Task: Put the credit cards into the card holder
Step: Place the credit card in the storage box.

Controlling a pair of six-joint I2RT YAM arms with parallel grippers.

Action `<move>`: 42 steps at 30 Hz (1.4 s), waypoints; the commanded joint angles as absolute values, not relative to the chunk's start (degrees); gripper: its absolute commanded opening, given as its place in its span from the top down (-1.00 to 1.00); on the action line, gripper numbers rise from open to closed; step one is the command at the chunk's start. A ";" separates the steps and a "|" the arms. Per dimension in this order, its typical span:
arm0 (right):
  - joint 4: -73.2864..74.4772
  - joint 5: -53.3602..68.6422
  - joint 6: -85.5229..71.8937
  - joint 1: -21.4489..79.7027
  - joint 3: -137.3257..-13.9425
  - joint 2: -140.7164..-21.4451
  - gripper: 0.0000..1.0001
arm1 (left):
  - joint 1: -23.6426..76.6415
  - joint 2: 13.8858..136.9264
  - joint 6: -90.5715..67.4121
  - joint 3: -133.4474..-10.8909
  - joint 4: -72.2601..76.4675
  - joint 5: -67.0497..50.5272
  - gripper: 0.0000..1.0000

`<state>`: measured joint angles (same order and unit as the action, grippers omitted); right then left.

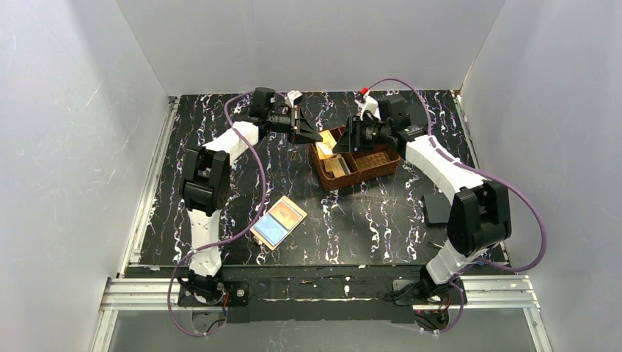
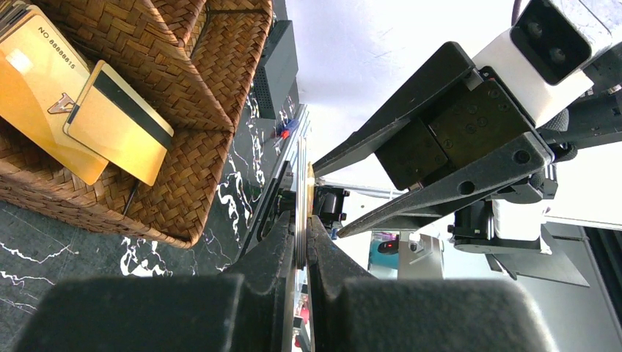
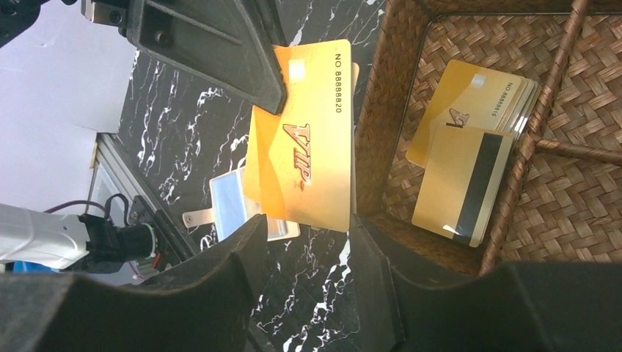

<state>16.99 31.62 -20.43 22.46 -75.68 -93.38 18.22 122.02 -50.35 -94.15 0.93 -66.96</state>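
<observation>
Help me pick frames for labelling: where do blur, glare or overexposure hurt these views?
Left wrist: its own fingers are a dark blur and the background is blown white, yet the woven basket is sharp. Right wrist: glare brightens the lower part of the VIP card, number legible. Top external: evenly lit, but the cards are tiny.

Left fingers [image 2: 275, 253] pinched tight, right fingers [image 3: 238, 257] apart, facing each other.

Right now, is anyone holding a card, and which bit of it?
The fingers of the left gripper pinch a gold credit card near its chip corner. The right gripper stands open around the other end.
</observation>
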 commanded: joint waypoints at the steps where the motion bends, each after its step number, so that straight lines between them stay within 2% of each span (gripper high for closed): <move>1: 17.47 31.88 -19.02 23.78 -79.52 -91.03 -0.07 | 18.47 119.30 -49.08 -95.82 0.35 -67.59 1.00; 27: 22.59 27.34 -15.73 26.27 -82.28 -90.55 -0.18 | 18.78 119.01 -47.02 -96.44 -3.13 -67.10 1.00; 42: 25.69 24.56 -13.78 28.12 -84.68 -90.11 -0.31 | 19.21 118.74 -43.25 -98.33 -8.49 -66.01 1.00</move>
